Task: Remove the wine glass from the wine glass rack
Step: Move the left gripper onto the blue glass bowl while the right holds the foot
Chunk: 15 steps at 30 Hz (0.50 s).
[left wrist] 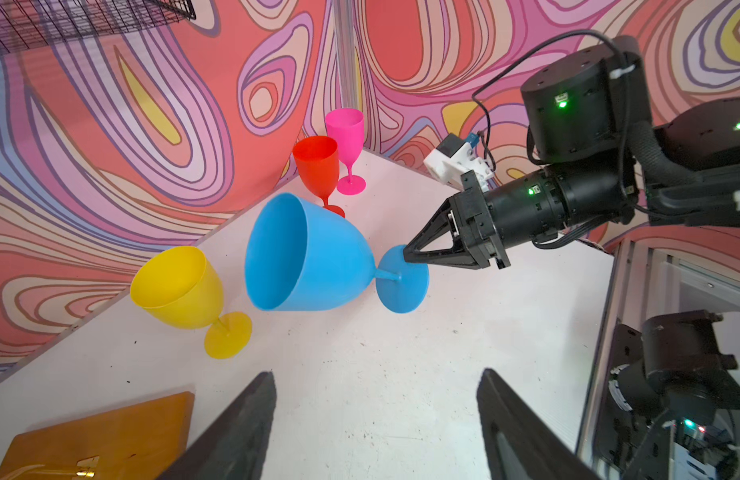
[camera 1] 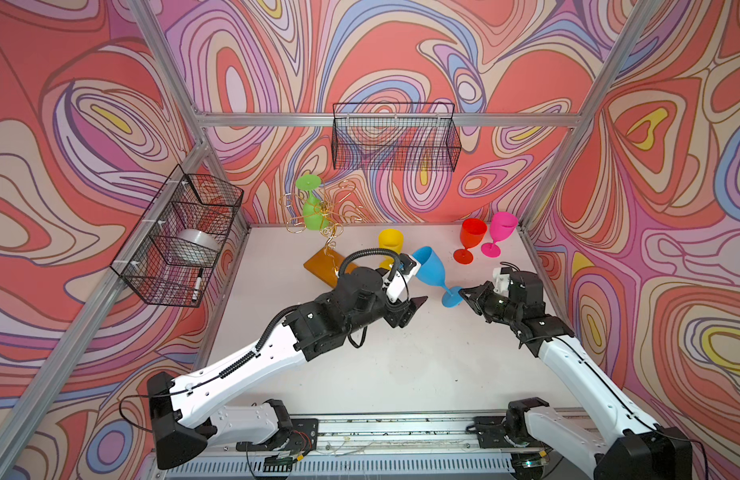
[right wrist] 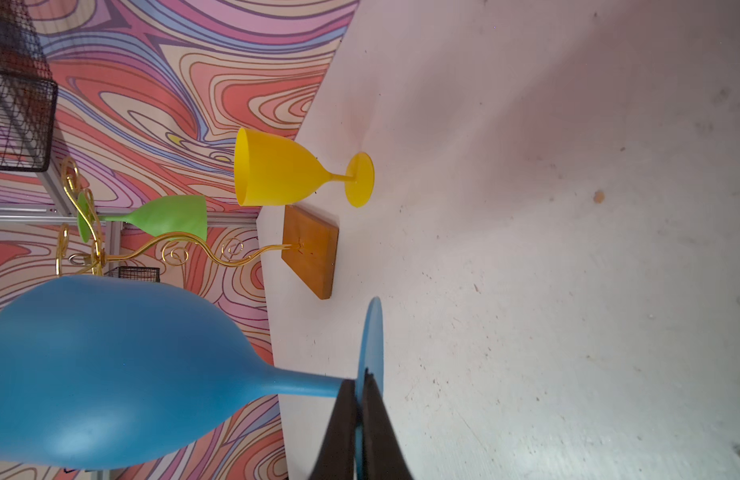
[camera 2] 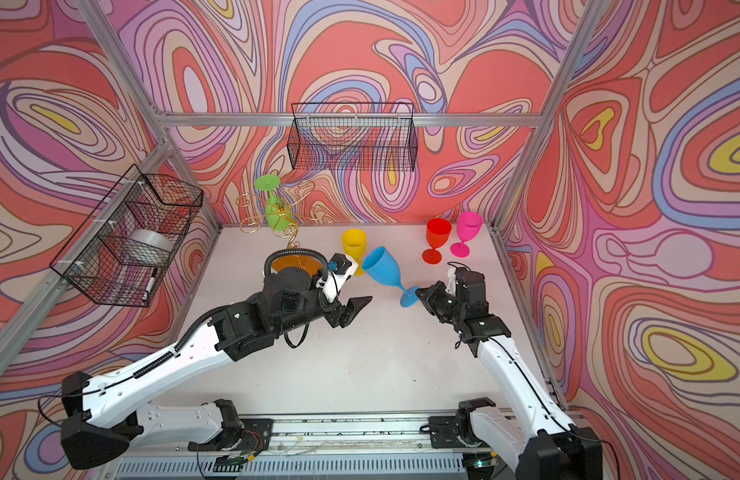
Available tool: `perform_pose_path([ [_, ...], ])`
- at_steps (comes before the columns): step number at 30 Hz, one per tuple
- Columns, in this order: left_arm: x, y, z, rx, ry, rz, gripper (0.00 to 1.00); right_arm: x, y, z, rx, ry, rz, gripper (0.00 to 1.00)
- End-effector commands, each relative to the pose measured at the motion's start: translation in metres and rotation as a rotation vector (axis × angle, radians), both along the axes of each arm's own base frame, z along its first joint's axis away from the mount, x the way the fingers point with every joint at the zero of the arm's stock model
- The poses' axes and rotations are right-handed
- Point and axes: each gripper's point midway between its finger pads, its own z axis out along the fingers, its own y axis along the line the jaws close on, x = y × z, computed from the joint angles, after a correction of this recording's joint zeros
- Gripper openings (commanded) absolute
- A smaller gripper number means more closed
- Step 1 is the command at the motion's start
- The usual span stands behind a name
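Right end effector (camera 1: 463, 292) pinching the foot rim of blue wine glass (camera 1: 428, 268), glass tilted, bowl leaning toward left end effector (left wrist: 376, 374), that one spread wide, holding nothing, green wine glass (camera 1: 314, 212) hanging upside down on wine glass rack (camera 1: 320, 266) beyond it

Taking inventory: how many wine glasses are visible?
5. Green glass hangs upside down on the rack; yellow glass stands by its base; blue glass tilts, foot gripped by the right hand; red glass and pink glass stand back right. None seems hidden.
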Motion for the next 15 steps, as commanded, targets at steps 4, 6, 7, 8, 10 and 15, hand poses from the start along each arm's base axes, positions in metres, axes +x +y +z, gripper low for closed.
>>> perform_pose_path([
  [4, 0.007, 0.003, 0.015, -0.061, 0.124, -0.094, 0.70, 0.008, -0.003, 0.023, -0.069, -0.210, 0.023, 0.00],
  [6, 0.012, 0.002, 0.018, -0.076, 0.140, -0.110, 0.67, 0.007, -0.003, 0.024, -0.077, -0.227, 0.026, 0.00],
  [7, 0.014, 0.001, 0.018, -0.075, 0.146, -0.120, 0.66, 0.007, -0.003, 0.024, -0.083, -0.234, 0.029, 0.00],
  [8, 0.015, -0.001, 0.019, -0.069, 0.153, -0.131, 0.66, 0.007, -0.002, 0.025, -0.085, -0.242, 0.034, 0.00],
  [10, 0.018, -0.006, 0.019, -0.056, 0.163, -0.148, 0.64, 0.006, -0.003, 0.028, -0.091, -0.257, 0.037, 0.00],
  [15, 0.027, -0.020, 0.013, -0.019, 0.179, -0.171, 0.62, 0.004, -0.002, 0.032, -0.099, -0.278, 0.049, 0.00],
])
